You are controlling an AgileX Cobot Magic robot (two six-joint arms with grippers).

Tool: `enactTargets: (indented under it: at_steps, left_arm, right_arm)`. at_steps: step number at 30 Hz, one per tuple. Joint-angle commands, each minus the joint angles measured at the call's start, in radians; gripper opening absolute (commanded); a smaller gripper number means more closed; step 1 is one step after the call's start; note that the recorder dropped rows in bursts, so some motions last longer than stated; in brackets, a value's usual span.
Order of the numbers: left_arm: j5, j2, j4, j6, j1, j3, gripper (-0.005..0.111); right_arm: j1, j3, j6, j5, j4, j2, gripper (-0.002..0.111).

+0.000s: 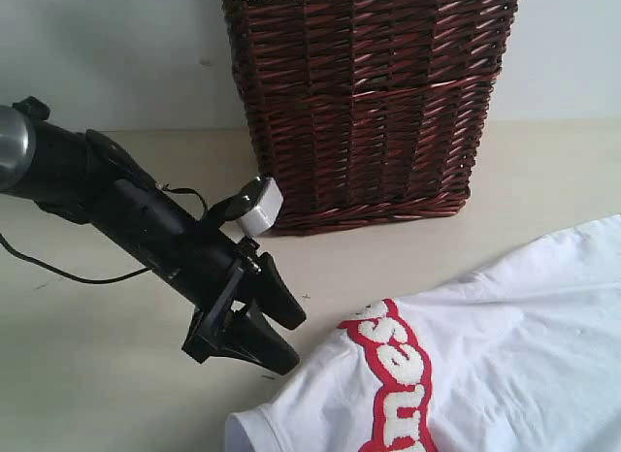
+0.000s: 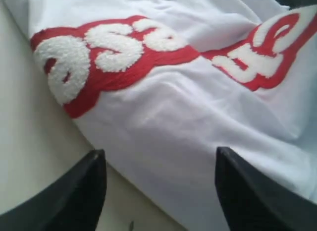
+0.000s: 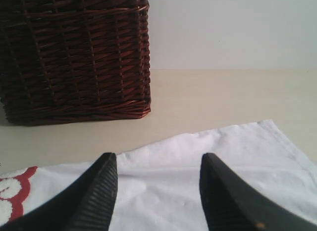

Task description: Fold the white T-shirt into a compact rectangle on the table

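White T-shirt (image 1: 505, 355) lies rumpled on the table (image 1: 97, 394), toward its near edge. I see my left tool (image 1: 291, 338) and right tool (image 3: 158, 191) spread, empty, at the cloth's edges. Folding looks unstarted; next I'd lower and pinch cloth.

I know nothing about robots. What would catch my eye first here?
The white cotton T-shirt with fluffy red-outlined letters lies on the pale beige table, lower right in the exterior view. Behind it stands a dark brown wicker basket; the black left end effector, open, is poised beside the shirt's edge.
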Motion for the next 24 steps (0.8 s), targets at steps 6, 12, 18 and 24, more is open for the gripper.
enactTargets:
  at_steps: [6,12,18,24]
  left_arm:
    - [0.022,0.041,-0.011,-0.039,-0.091,0.002,0.062]
    - [-0.124,0.060,0.029,-0.070,-0.159,0.002,0.062]
    - [-0.224,0.060,0.020,-0.091,-0.165,0.002,0.033]
    - [-0.316,0.060,0.142,-0.113,-0.158,0.002,0.000]
  right_arm:
    - [-0.003,0.004,-0.009,-0.010,0.001,0.002,0.051]
    - [-0.003,0.004,-0.009,-0.010,0.001,0.002,0.051]
    - [-0.003,0.004,-0.009,-0.010,0.001,0.002,0.051]
    - [-0.003,0.004,-0.009,-0.010,0.001,0.002,0.051]
